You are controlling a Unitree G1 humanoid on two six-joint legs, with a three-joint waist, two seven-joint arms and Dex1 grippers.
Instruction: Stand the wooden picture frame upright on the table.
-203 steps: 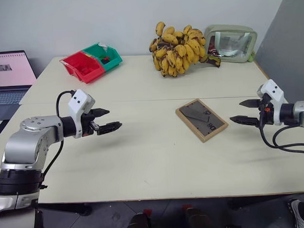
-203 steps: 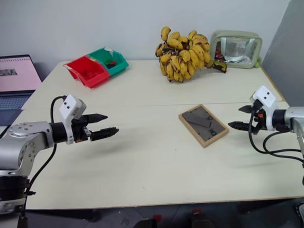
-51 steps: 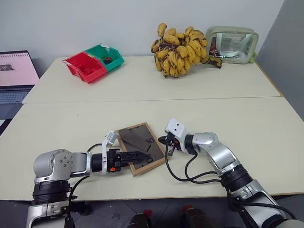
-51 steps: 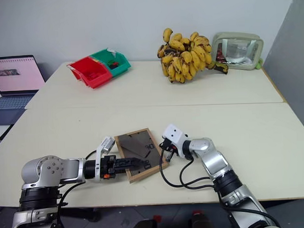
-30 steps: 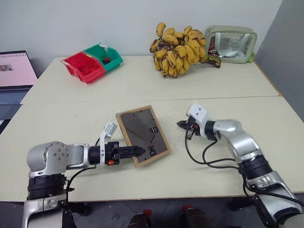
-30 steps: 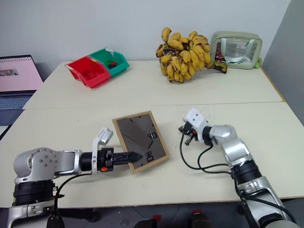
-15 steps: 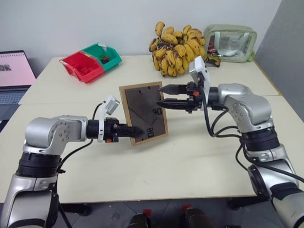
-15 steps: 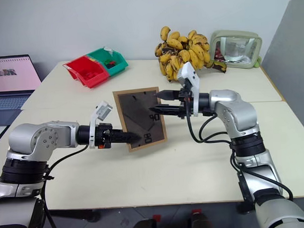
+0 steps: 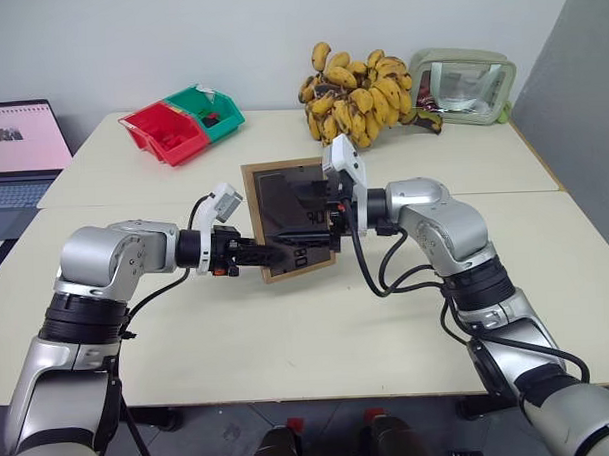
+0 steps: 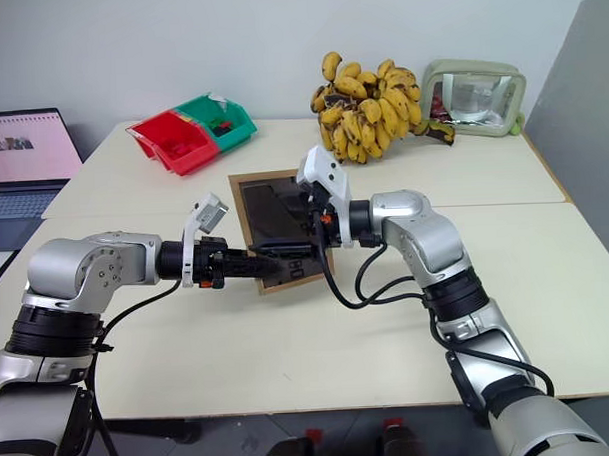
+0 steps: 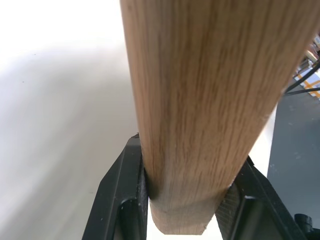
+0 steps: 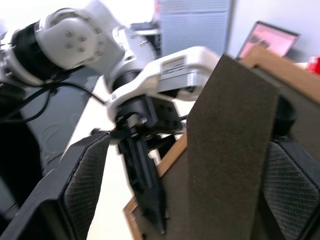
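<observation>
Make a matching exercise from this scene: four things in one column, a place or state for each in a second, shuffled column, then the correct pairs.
Things:
1. small light-wood picture frame
2. left gripper
3. bunch of yellow bananas
4. red plastic bin

Places or states:
A. far left of the pale cream table
B. held up off the table, dark back showing
C. far side, beside the green-rimmed clear pouch
D. shut on the frame's lower edge

Pairs: 1-B, 2-D, 3-C, 4-A

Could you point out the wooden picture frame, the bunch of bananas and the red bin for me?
Small light-wood picture frame point(image 9: 287, 217): left eye view, on its dark back board.
Bunch of yellow bananas point(image 9: 355, 98): left eye view, middle of the bunch.
Red plastic bin point(image 9: 165, 133): left eye view, on its inside.
</observation>
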